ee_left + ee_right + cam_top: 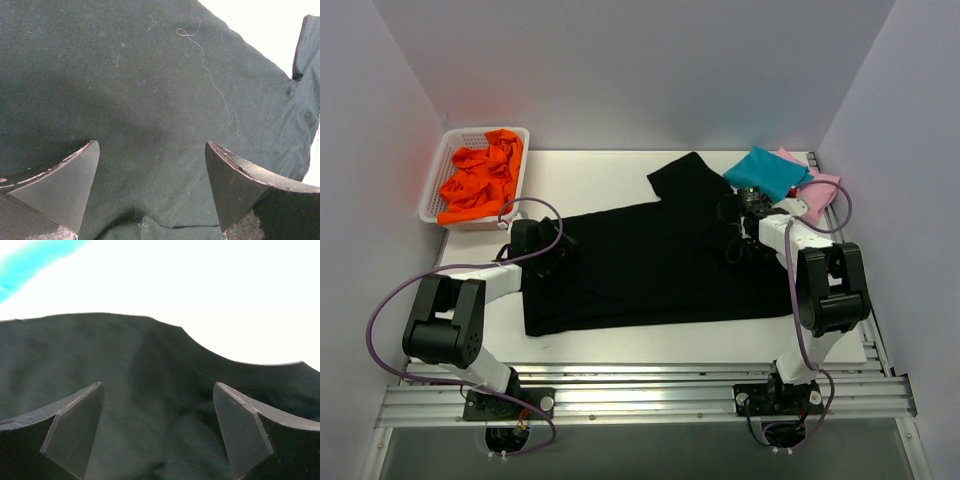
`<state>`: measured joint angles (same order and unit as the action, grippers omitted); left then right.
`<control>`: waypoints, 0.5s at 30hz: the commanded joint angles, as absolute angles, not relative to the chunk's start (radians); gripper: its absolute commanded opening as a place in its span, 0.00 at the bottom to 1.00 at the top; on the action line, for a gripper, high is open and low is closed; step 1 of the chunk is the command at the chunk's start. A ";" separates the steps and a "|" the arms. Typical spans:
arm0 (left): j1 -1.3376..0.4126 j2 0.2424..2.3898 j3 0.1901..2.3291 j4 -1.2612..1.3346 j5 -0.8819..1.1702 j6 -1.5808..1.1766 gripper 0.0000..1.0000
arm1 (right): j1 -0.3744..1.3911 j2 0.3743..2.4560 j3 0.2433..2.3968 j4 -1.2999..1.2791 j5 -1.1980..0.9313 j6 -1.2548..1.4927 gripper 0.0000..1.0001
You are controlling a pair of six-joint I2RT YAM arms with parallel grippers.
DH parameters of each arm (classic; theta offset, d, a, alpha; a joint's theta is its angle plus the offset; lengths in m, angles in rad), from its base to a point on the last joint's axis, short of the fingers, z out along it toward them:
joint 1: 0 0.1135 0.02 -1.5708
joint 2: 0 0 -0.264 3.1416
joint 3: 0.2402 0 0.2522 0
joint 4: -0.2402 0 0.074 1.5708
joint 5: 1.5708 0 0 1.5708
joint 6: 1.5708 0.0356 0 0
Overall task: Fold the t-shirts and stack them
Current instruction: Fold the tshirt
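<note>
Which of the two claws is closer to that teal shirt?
Right: the right gripper hangs just beside the teal shirt; the left gripper is far across the black shirt.

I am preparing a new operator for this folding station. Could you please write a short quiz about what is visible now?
1. True or false: the white basket at the far left is empty.
2. What colour is the large spread-out t-shirt? A. teal B. black C. pink
3. Complete: the left gripper and the right gripper both have their jaws ___.

Key: 1 false, it holds orange cloth; 2 B; 3 open.
</note>
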<state>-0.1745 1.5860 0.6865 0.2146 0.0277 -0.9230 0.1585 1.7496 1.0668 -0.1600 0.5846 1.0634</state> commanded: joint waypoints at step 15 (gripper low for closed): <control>-0.178 1.509 0.692 0.238 0.037 -0.908 0.96 | 0.242 1.341 0.813 -0.184 0.575 1.072 0.82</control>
